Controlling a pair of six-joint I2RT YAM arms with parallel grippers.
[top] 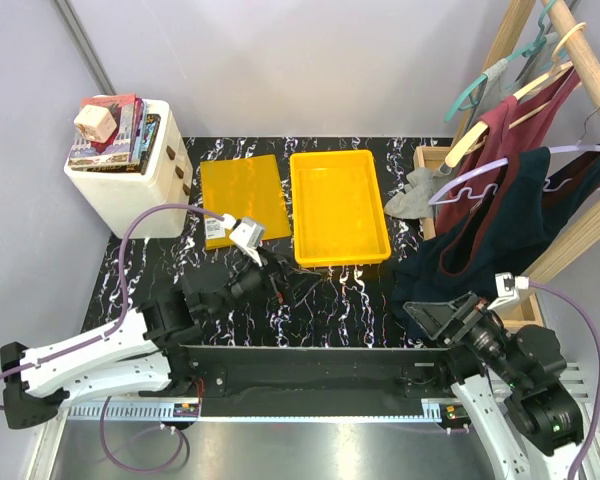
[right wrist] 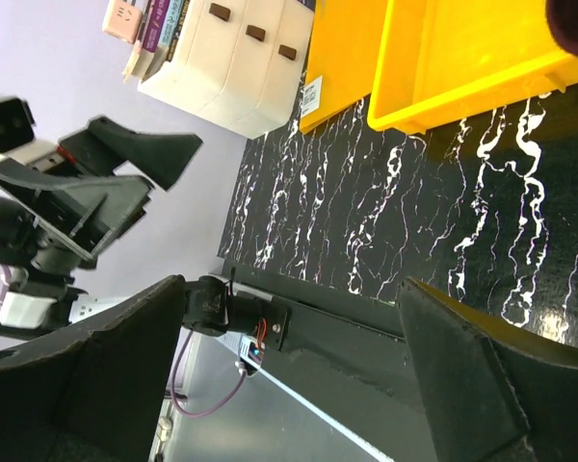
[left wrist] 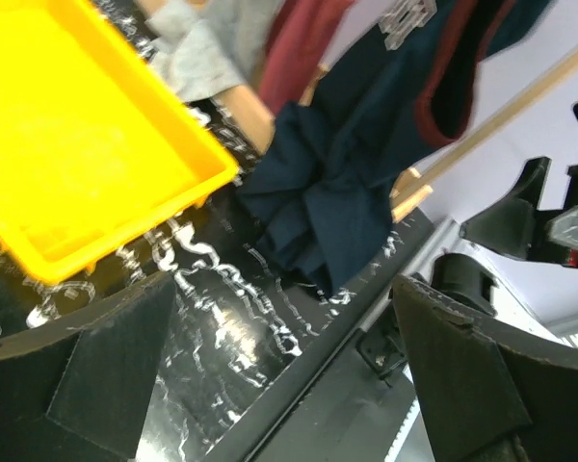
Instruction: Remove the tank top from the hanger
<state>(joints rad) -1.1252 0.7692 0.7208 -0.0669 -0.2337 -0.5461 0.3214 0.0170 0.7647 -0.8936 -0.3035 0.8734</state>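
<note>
Navy knit with a maroon-edged neckline, the tank top (top: 477,232) hangs on a pale, wavy-armed plastic hanger (top: 467,183) from the slanted wooden rack (top: 580,225) at the table's right side. Its soft hem is crumpled in folds on the black, white-veined tabletop (top: 320,310). Behind it a maroon top (top: 500,125) sits on a wooden hanger, and grey cloth (top: 412,195) lies beside the rack.

A glossy yellow rectangular bin (top: 300,215) stands mid-table, with a flat yellow lid (top: 242,190) to its left that carries a small white label, its print too small to read. A cream drawer unit (top: 130,195) with dark knobs holds stacked books, their spines illegible.

The left gripper (top: 265,272) hovers near the bin's front corner, its jaws spread wide and holding nothing. The right gripper (top: 432,318) is raised beside the heaped hem, equally wide and empty.

The left wrist view alone shows the hem's deep pleats (left wrist: 318,217) and a pale print on the navy fabric at the top edge. The right wrist view looks away from the garment, across the veined surface to the drawers (right wrist: 233,72).
</note>
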